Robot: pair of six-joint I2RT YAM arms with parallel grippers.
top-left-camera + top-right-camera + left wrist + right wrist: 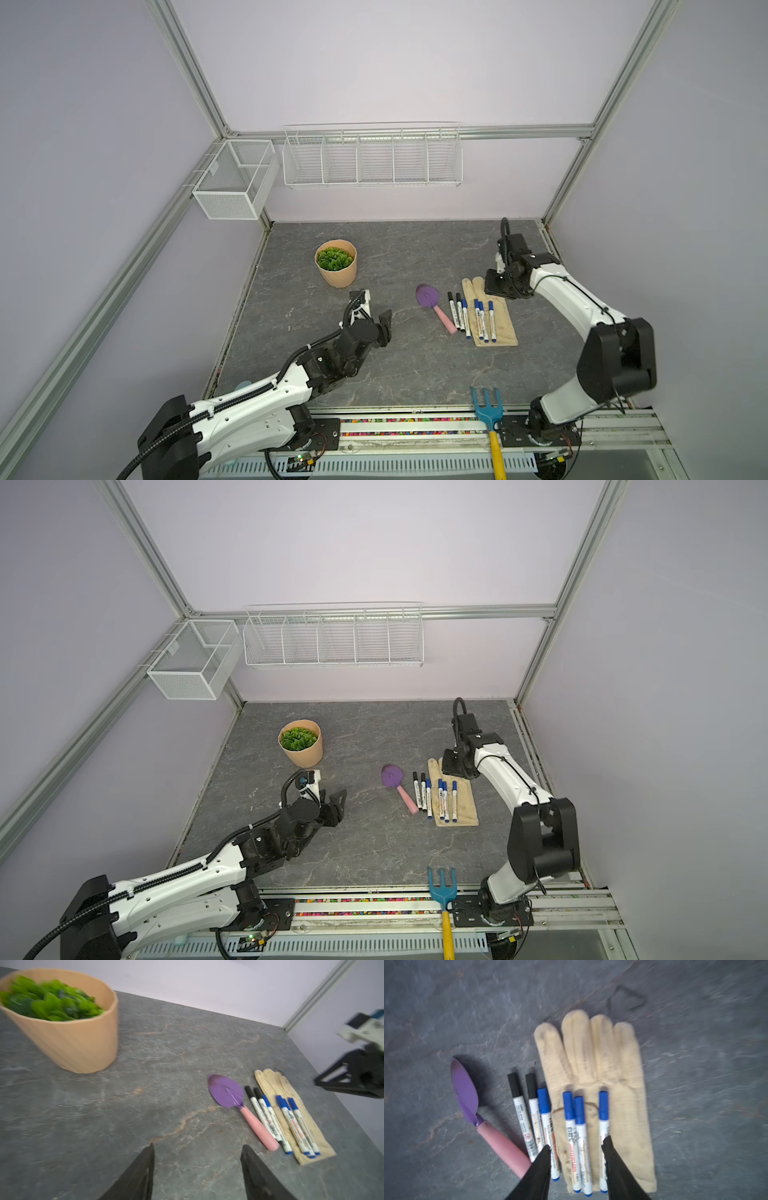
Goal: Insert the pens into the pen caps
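— Where do the pens (581,1138) lie?
— Six in a row, all with their caps (568,1105) on: three on the glove (623,1059), three on the table (446,1012) between it and the trowel (465,1086).
— And the grippers?
— The right gripper (577,1142) is above the glove, jaws spread and empty, with the glove's pens showing between its tips. The left gripper (198,1145) is spread too, over bare table, well apart from the pens
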